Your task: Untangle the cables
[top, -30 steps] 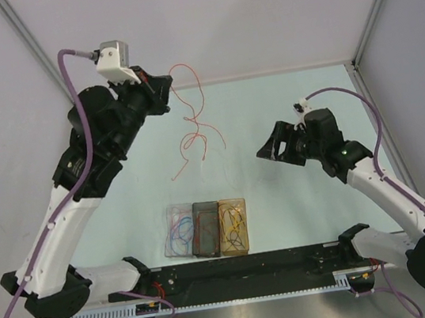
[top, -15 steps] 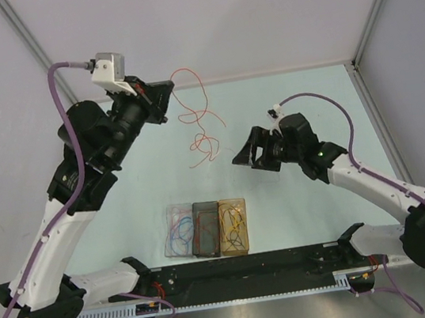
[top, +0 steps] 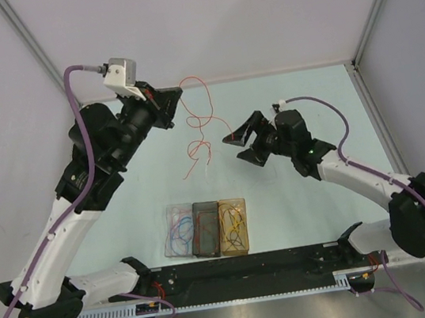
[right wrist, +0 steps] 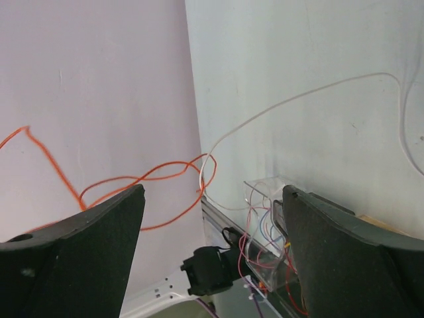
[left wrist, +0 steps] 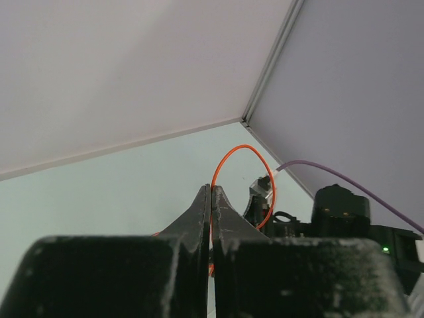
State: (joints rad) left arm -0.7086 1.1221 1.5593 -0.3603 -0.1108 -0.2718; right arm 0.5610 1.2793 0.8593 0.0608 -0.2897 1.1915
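Left fingers (left wrist: 212, 199) pinched flat shut, orange cable (left wrist: 242, 146) nipped right at the tips and looping out beyond them. L arm (top: 99, 152) is up high over the far-left part of the worktop (top: 284, 212), prob. so the cable hangs free and its kinks show. And hang it does: from the grip it drops in loose bends over the far half of the worktop, tail end down toward the middle; touching the surface or not, can't tell from above. Right fingers (right wrist: 86, 245) spread wide, nothing btwn them, levelled at the dangling part from the right, one orange end crossing over the upper finger in the top view. Looks like a set-up for a second grab lower down, so both arms can pull the snarl open. R wrist view gives the reason: a pale wire (right wrist: 298, 99) meets the orange loops where they cross, then trails off over the worktop, so orange isn't clear of it yet. Near edge, centre: three small boxes (top: 207, 228) side by side w/ thin coloured wires (top: 179, 232) in them, apparently bins for freed ones. Risk, imo: wire this thin, easy to close on air.
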